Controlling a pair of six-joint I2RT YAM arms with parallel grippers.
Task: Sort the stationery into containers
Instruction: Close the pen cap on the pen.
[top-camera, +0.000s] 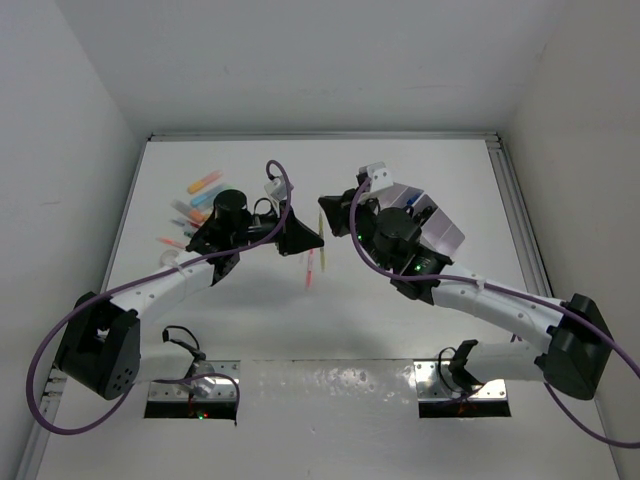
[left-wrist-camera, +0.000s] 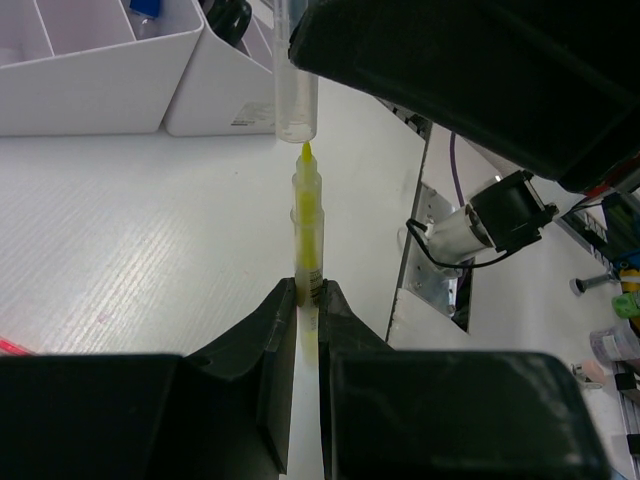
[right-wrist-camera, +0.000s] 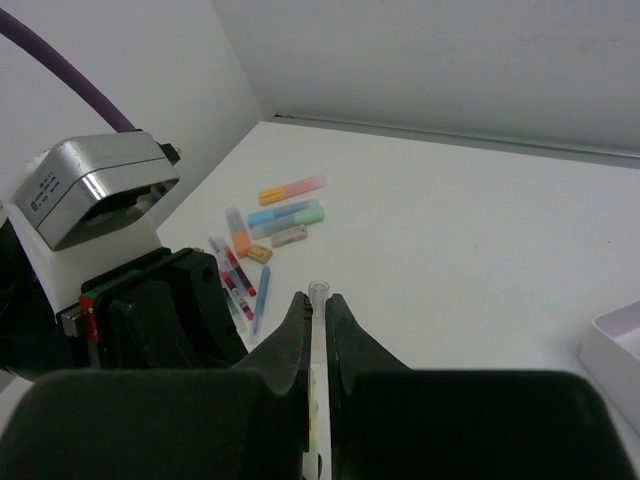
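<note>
White walls (top-camera: 300, 60) hem the tabletop (top-camera: 400, 320) on three sides. At centre, the left gripper (left-wrist-camera: 308, 305) pinches a slim yellow highlighter (left-wrist-camera: 307, 215), its tip just short of a clear plastic cap (left-wrist-camera: 296, 90) clamped by the right gripper (right-wrist-camera: 318, 320). The white plastic compartmented organiser (top-camera: 445, 232) sits upper right.

The bench (left-wrist-camera: 120, 250) was matt, finely ribbed. The organiser (left-wrist-camera: 100, 90) looked smooth plastic, faintly shiny. The yellow highlighter (left-wrist-camera: 308, 215) was translucent plastic, the clear cap (left-wrist-camera: 296, 100) glossy, see-through. The left claw (left-wrist-camera: 308, 297) was matt black; the silver block (right-wrist-camera: 100, 190) gleamed brushed metal.
</note>
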